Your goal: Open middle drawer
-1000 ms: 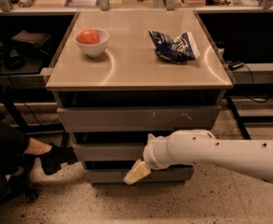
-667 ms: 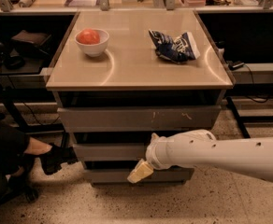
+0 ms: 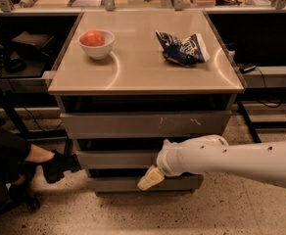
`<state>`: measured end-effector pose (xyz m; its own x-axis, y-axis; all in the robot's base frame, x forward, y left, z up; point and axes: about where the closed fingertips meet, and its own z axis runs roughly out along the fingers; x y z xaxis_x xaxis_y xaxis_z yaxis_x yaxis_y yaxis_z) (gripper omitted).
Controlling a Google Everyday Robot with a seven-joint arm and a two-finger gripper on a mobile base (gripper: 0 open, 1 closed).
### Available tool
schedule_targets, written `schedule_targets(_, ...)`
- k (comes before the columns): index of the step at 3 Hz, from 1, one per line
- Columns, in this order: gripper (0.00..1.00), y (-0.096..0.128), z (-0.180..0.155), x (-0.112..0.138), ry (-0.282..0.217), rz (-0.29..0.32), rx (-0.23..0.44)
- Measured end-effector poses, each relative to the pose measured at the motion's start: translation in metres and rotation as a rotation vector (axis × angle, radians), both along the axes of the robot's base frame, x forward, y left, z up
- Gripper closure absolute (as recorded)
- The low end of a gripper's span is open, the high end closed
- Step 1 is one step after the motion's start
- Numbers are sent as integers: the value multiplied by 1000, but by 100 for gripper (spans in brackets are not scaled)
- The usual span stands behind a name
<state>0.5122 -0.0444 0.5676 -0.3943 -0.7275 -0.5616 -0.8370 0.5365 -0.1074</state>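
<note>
Middle drawer (image 3: pixel 116 159) sits second in the grey stack, under the scratched top front (image 3: pixel 133 125). Gripper (image 3: pixel 151 177) is low near its centre, overlapping the bottom front (image 3: pixel 118 184). Can't tell if it's released or clenched. Bowl (image 3: pixel 97 44) and chip bag (image 3: pixel 182 48) are on the bench (image 3: pixel 143 75).

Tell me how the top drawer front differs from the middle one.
The top front is taller with pale scratches; the middle front is shallower and plain. The top front shows whole; the arm hides the middle front's right end. Both are grey, handleless. The tool hangs just below the middle front.
</note>
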Motion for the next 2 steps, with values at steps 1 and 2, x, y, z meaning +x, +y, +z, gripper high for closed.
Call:
schedule_targets(1, 0, -11, -15, 6, 0, -31, 19)
schedule_targets(2, 0, -44, -76, 8, 29, -112, 32)
